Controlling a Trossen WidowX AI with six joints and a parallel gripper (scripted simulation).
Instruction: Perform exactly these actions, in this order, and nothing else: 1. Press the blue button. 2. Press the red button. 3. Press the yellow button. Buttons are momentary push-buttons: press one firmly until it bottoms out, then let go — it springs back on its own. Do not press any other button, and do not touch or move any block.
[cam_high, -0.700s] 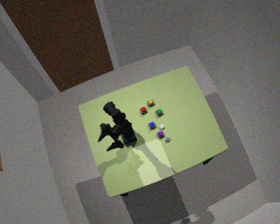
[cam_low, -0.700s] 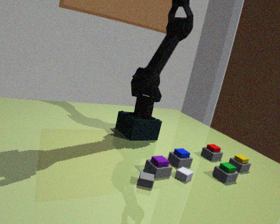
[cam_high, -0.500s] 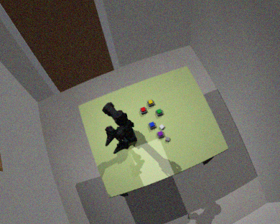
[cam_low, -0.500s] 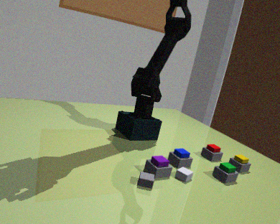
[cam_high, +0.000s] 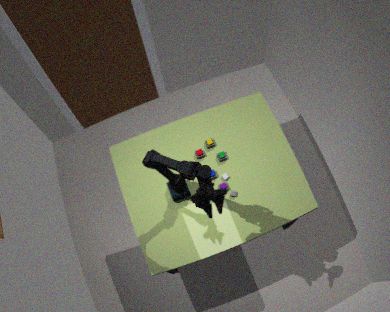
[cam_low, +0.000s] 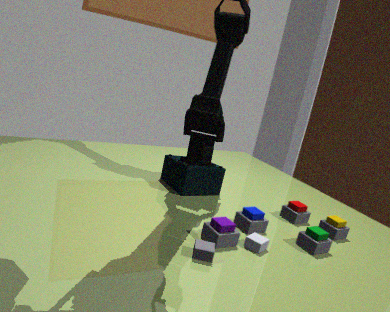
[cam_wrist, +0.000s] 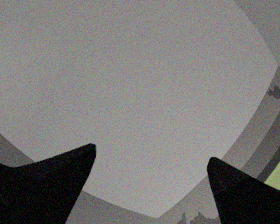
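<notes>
From above I see my claw (cam_high: 214, 206) spread apart and empty, high over the table (cam_high: 260, 145); the blue button (cam_high: 213, 173) sits beneath the arm, behind the fingertips.

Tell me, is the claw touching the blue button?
Apart. In the exterior view the blue button sits among other buttons on the table; the open gripper in the wrist view is high, facing the wall.

Glossy green table top (cam_low: 100, 210); smooth matt black arm (cam_low: 220, 65).
</notes>
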